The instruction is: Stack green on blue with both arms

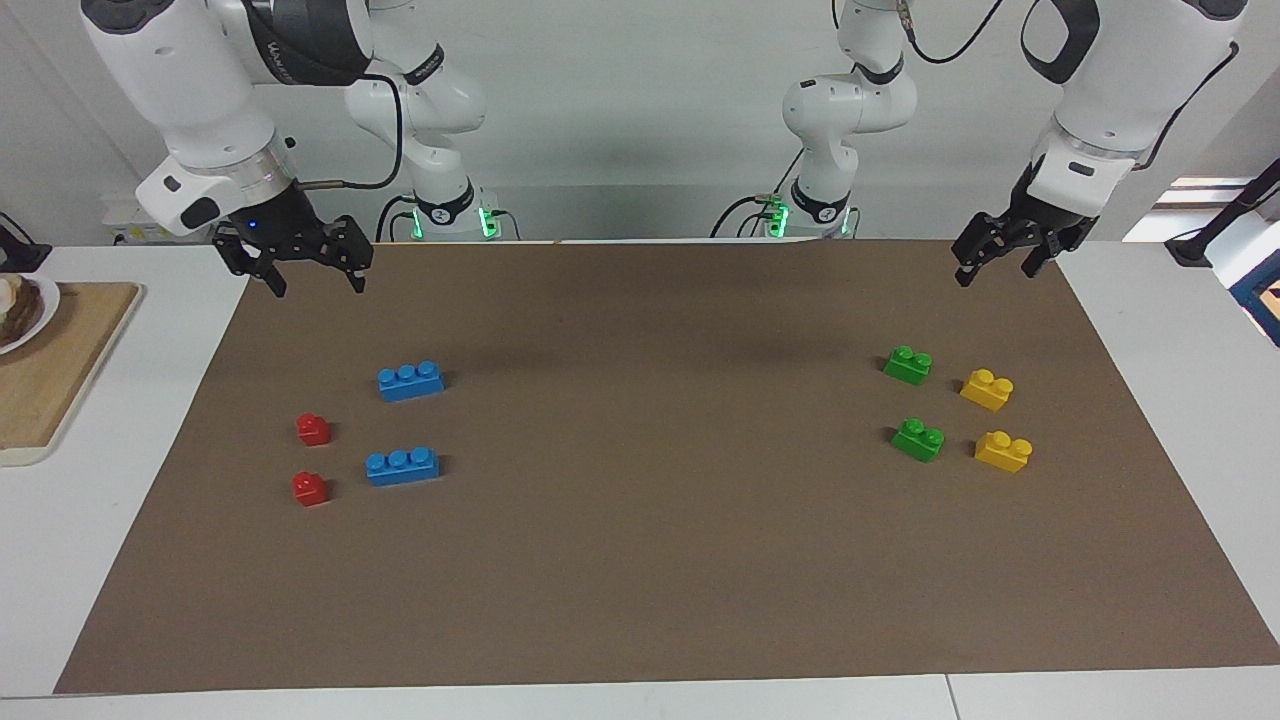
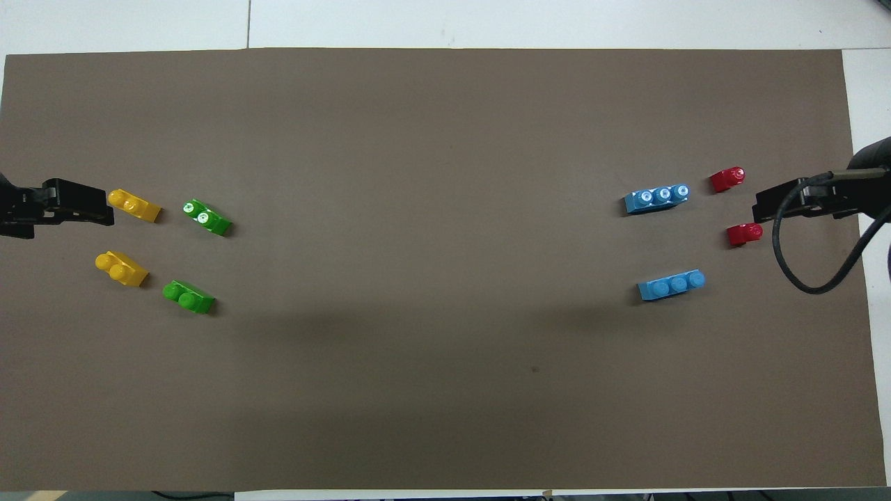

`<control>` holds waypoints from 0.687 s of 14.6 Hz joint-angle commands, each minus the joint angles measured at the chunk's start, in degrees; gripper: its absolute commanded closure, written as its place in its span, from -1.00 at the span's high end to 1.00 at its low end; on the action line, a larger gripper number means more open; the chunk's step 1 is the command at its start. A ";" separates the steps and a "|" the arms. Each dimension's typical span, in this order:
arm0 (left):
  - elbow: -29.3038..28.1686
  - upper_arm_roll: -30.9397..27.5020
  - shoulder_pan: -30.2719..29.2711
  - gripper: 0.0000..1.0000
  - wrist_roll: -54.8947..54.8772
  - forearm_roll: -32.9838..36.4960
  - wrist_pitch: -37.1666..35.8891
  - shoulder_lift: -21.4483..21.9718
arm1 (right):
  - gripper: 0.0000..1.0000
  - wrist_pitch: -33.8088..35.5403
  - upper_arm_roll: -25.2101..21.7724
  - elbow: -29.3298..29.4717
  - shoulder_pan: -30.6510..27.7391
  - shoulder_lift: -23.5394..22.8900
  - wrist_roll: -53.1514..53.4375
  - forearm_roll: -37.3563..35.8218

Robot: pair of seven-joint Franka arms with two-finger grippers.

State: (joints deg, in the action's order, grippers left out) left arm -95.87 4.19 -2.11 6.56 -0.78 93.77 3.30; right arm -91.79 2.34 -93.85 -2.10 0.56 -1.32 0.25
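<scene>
Two green bricks [image 1: 908, 364] [image 1: 918, 439] sit one nearer and one farther from the robots at the left arm's end of the brown mat; from overhead they are the green bricks [image 2: 188, 297] [image 2: 206, 217]. Two blue three-stud bricks [image 1: 411, 380] [image 1: 402, 466] lie at the right arm's end, seen overhead as the blue bricks [image 2: 672, 285] [image 2: 658, 198]. My left gripper [image 1: 995, 273] hangs open and empty over the middle of the mat's end near the green bricks. My right gripper [image 1: 315, 285] hangs open and empty over the middle of the other end, near the blue bricks.
Two yellow bricks [image 1: 987, 389] [image 1: 1003, 451] stand beside the green ones, closer to the mat's end. Two small red bricks [image 1: 314, 429] [image 1: 310, 488] stand beside the blue ones. A wooden board [image 1: 60, 370] with a plate [image 1: 30, 320] lies off the mat at the right arm's end.
</scene>
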 commanded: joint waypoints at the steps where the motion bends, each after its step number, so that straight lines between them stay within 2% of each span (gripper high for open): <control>1: -1.77 0.03 -0.09 1.00 -0.76 -0.45 0.45 1.80 | 1.00 -0.59 0.13 -1.16 -1.32 1.02 1.23 -0.34; 6: -1.77 0.03 0.17 1.00 -0.76 -0.19 0.45 1.80 | 1.00 -1.20 0.04 -0.46 -1.41 1.20 0.71 -0.42; 8: -1.95 0.03 0.08 1.00 -0.68 -0.19 0.54 1.89 | 1.00 -5.57 -0.14 -0.54 -1.59 1.11 1.06 -0.42; 10: -2.21 0.03 -0.09 1.00 -0.32 -0.19 0.72 1.98 | 1.00 -6.82 -0.14 -0.46 -1.68 1.11 0.71 -0.42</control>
State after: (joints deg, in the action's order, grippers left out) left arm -95.87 4.31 -2.00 6.56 -0.78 93.77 3.31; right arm -96.81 2.01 -93.69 -3.31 0.89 -1.15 0.25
